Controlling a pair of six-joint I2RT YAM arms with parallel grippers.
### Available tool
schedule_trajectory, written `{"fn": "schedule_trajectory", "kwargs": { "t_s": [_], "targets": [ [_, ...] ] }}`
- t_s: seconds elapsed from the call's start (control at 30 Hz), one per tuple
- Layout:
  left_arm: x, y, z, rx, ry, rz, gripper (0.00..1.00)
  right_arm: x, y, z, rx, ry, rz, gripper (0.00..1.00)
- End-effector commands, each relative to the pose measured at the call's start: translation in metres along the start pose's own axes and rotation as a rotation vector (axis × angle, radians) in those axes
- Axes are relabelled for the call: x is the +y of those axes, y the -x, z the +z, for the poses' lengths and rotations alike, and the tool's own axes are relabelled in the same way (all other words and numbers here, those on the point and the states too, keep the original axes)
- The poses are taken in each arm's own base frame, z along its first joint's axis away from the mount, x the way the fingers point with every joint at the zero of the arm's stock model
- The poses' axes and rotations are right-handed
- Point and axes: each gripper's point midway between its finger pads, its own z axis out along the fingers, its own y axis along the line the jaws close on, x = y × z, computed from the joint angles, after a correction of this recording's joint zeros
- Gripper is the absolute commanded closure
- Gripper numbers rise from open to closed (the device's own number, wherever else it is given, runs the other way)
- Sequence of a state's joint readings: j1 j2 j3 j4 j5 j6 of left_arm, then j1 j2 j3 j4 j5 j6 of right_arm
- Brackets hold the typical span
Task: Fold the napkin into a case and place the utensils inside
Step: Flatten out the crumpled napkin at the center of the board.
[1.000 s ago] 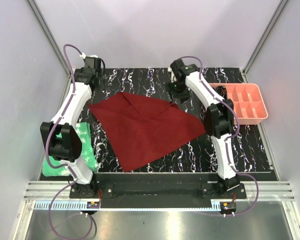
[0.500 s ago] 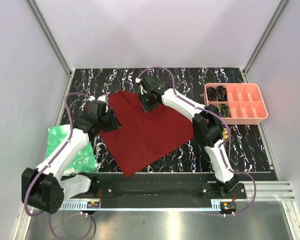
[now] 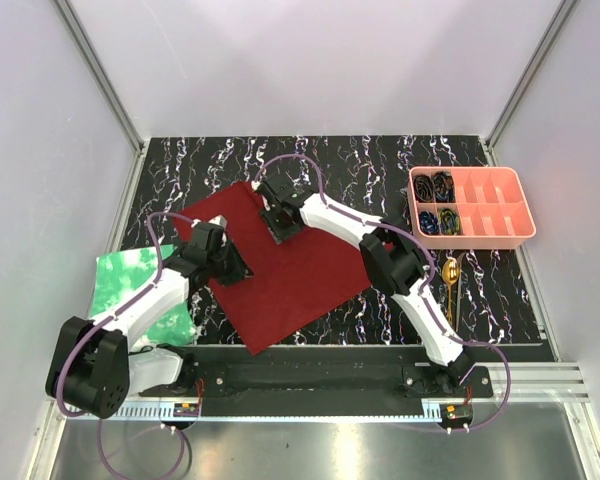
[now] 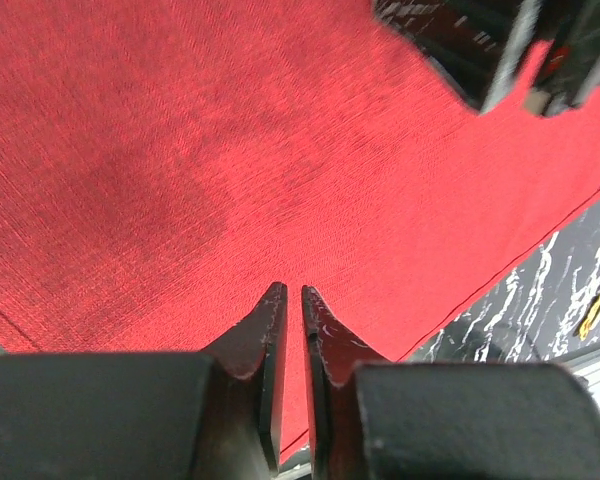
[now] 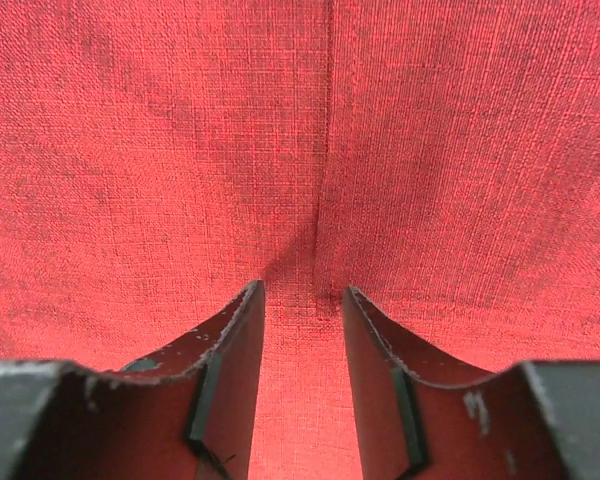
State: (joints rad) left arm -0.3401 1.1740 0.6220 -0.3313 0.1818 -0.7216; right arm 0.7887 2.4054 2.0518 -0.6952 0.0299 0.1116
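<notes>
The dark red napkin [image 3: 295, 275] lies folded on the black marbled table, one corner toward the near edge. My left gripper [image 3: 235, 268] rests low over its left side. In the left wrist view its jaws [image 4: 290, 290] stand almost together, only a sliver between them, with the napkin [image 4: 230, 130] spread flat beneath and nothing pinched. My right gripper [image 3: 278, 225] sits on the cloth's far part. It is open [image 5: 302, 290] and straddles a straight layer edge of the napkin [image 5: 325, 150]. Gold utensils [image 3: 450, 285] lie on the table right of the right arm, apart from the cloth.
A pink compartment tray [image 3: 525, 215] with dark coiled items stands at the far right. A bright green crinkled sheet [image 3: 130, 275] lies left of the napkin, partly under the left arm. Metal frame rails run along the table's sides and near edge.
Both arms have come in from the far corners onto the cloth. The napkin still lies with its far-left corner reaching past the left gripper. The left jaws have closed down. The utensils now show at the right.
</notes>
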Motion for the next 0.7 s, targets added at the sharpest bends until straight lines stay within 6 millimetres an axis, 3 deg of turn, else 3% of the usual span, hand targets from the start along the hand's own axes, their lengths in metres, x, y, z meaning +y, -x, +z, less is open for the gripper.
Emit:
{"fn": "schedule_trajectory", "kwargs": {
  "t_s": [0.0,0.33,0.4,0.53,0.6,0.67],
  "targets": [
    [-0.006,0.003,0.006,-0.022,-0.04,-0.007,0.88,-0.007,0.006,-0.001,-0.02,-0.08,-0.031,0.56],
    [0.015,-0.01,0.012,-0.012,0.036,-0.059,0.98,-0.026,-0.001,0.007,-0.006,-0.207,-0.099,0.63],
    [0.02,-0.013,0.012,-0.005,0.053,-0.06,0.99,-0.025,0.003,0.006,-0.011,-0.208,-0.101,0.76],
    [0.029,-0.016,0.013,0.001,0.09,-0.063,1.0,-0.027,0.026,-0.014,-0.078,-0.23,-0.085,0.83],
    [0.032,-0.018,0.014,0.005,0.102,-0.063,1.0,-0.028,0.041,-0.03,-0.121,-0.244,-0.08,0.96],
    [0.033,-0.02,0.016,0.017,0.103,-0.06,1.0,-0.032,0.051,-0.044,-0.153,-0.267,-0.079,0.97]
  ]
}}
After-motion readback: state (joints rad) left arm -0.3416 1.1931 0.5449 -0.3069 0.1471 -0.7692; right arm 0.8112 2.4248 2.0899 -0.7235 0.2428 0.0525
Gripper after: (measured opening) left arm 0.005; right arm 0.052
